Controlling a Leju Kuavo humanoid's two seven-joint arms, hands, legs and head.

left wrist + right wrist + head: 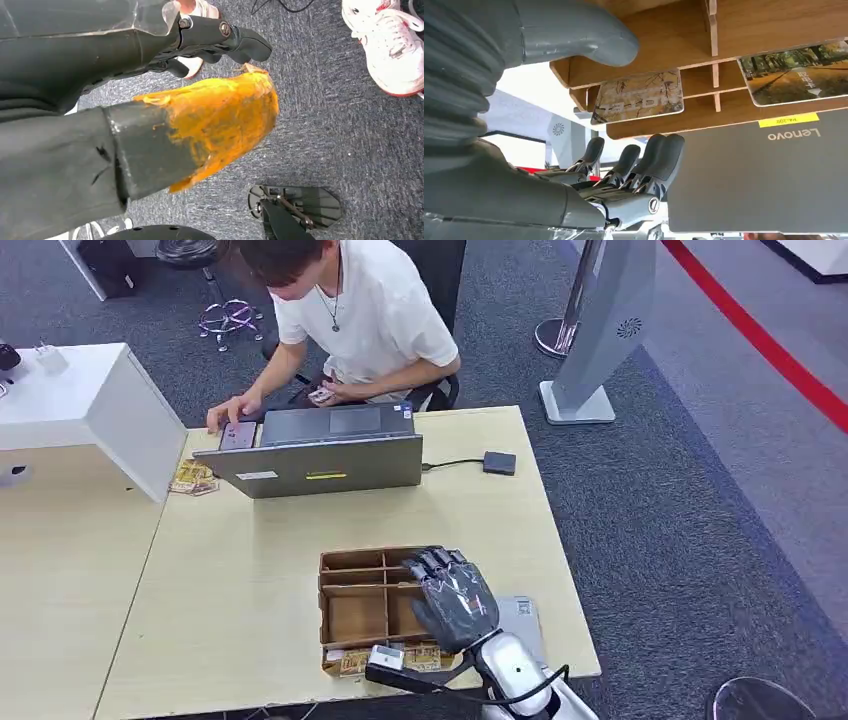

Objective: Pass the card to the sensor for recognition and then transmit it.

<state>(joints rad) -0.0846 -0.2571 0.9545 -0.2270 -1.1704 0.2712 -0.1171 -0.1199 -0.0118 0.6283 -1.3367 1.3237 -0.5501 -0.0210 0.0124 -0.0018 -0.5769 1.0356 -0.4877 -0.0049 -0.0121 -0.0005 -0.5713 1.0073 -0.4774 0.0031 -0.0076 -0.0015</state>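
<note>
The right hand (455,595) hovers over the wooden divided tray (345,605), fingers extended and slightly apart, holding nothing. A card (639,96) stands upright in a front slot, long axis along the divider.

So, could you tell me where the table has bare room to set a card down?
The widest bare patch lies between the laptop and the wooden tray, running left to the table seam. Another lies right of the laptop, below the small black box. It is crowded at the near edge, where the right hand hovers over the tray and cards.
</note>
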